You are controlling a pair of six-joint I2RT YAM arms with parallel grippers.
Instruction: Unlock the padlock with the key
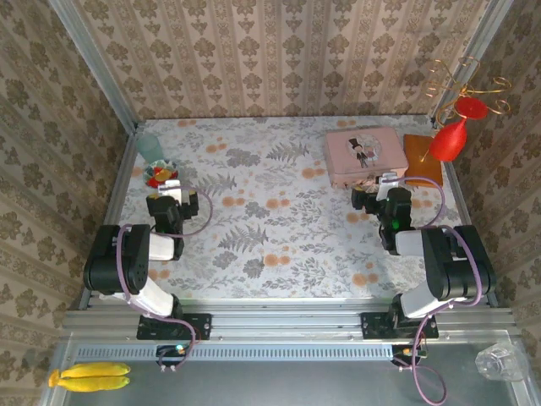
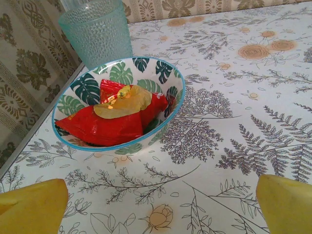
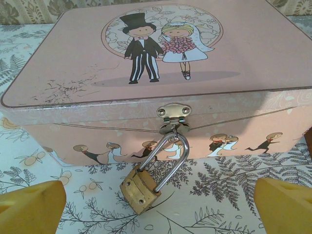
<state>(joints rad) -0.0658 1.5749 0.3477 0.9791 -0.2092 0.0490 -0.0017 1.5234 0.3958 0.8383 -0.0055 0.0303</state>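
A tiny brass padlock (image 3: 140,188) lies tilted on the tablecloth, its thin silver shackle (image 3: 171,155) looped through the hasp (image 3: 174,113) on the front of the pink tin (image 3: 146,53). The shackle sits closed in the lock body. My right gripper (image 3: 158,208) is open just in front of the padlock, its yellow fingertips (image 3: 30,208) wide apart with nothing between them; in the top view this right gripper (image 1: 380,186) is at the tin's (image 1: 365,155) near side. My left gripper (image 2: 158,208) is open over bare cloth. The key is out of view.
A leaf-patterned bowl (image 2: 168,78) of red wrappers and a teal glass (image 2: 97,31) stand just ahead of the left gripper (image 1: 172,188). An orange mat (image 1: 423,156) and a red ornament on a gold wire stand (image 1: 452,135) lie right of the tin.
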